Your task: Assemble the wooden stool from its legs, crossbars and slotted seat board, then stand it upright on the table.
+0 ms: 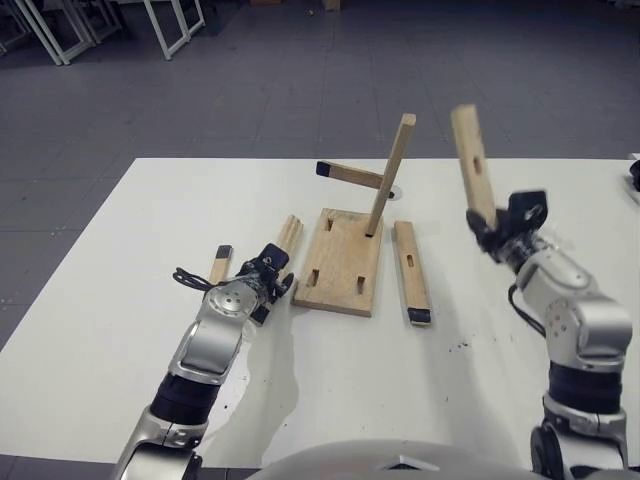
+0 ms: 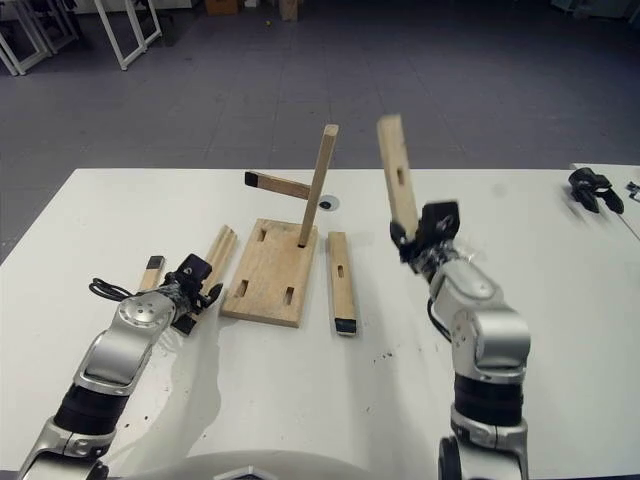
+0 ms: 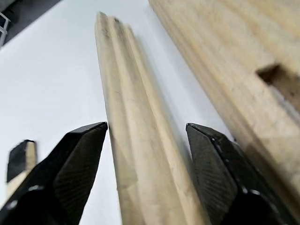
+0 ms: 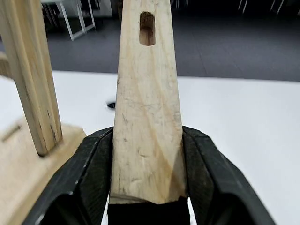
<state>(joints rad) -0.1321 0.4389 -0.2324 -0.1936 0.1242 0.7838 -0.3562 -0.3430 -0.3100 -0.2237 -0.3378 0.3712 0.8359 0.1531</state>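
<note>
The slotted seat board (image 1: pixel 342 262) lies flat mid-table. One leg (image 1: pixel 390 175) stands tilted in a slot, with a black-tipped crossbar (image 1: pixel 352 175) sticking out to its left. Another leg (image 1: pixel 411 272) lies to the right of the board. My right gripper (image 1: pixel 497 232) is shut on a third leg (image 4: pixel 147 117), held upright above the table to the right of the board. My left gripper (image 3: pixel 145 154) sits low at the board's left edge, open, its fingers (image 3: pixel 79 159) either side of a wooden leg. A short black-tipped piece (image 1: pixel 220 265) lies further left.
The white table (image 1: pixel 100 300) has bare room at the front and far left. A black object (image 2: pixel 592 190) rests near its right edge. A small dark mark (image 2: pixel 327 203) sits behind the board. White frames stand on the floor beyond.
</note>
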